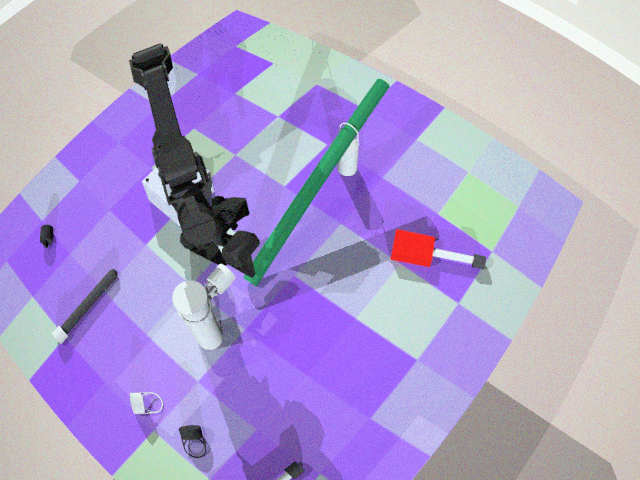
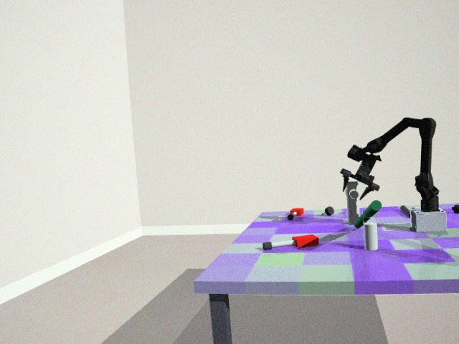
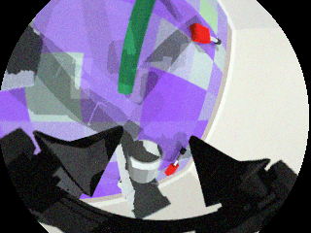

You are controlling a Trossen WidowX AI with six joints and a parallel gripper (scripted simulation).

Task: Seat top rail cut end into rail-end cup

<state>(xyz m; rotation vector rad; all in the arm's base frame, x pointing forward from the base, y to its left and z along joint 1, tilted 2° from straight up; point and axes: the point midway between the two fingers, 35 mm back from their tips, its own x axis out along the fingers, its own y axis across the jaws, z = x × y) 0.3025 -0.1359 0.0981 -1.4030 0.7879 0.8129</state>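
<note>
The green rail (image 1: 312,186) (image 2: 368,213) (image 3: 131,58) passes through the white wire loop above the short post (image 1: 348,161) (image 2: 370,236). Its lower end is free and outside the rail-end cup (image 1: 221,279) (image 2: 353,193) (image 3: 145,167), with a gap between them. The cup hangs beside the upper part of the big post (image 1: 207,330) (image 2: 352,211), its mouth toward the rail. My gripper (image 2: 352,195) (image 3: 156,134) is wide open at the cup, holding nothing; in the wrist view the cup shows between the spread fingers. Finger contact with the cup or rail cannot be told.
A red block with a white handle (image 1: 412,248) (image 2: 305,241) (image 3: 200,34) lies beyond the rail. A dark rod with a white end (image 1: 87,304) lies left of the big post. A white loop cap (image 1: 138,403) and a black one (image 1: 191,432) lie toward the lower left.
</note>
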